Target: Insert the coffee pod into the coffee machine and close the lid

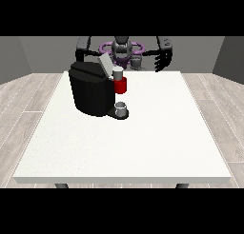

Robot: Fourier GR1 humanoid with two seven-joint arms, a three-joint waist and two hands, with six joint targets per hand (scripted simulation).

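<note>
Coffee pod (117, 73) small, light, rigid; sits atop coffee machine (90, 92), beside raised lid (104, 63). Pinch sides. Visible hand (162, 60) fingers released.

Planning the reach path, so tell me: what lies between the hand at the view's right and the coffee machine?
In the front view, only bare white table lies between that hand and the coffee machine.

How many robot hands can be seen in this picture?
1. A black hand hangs open at the view's right, above the table's far edge. The other hand may be hidden behind the coffee machine.
</note>
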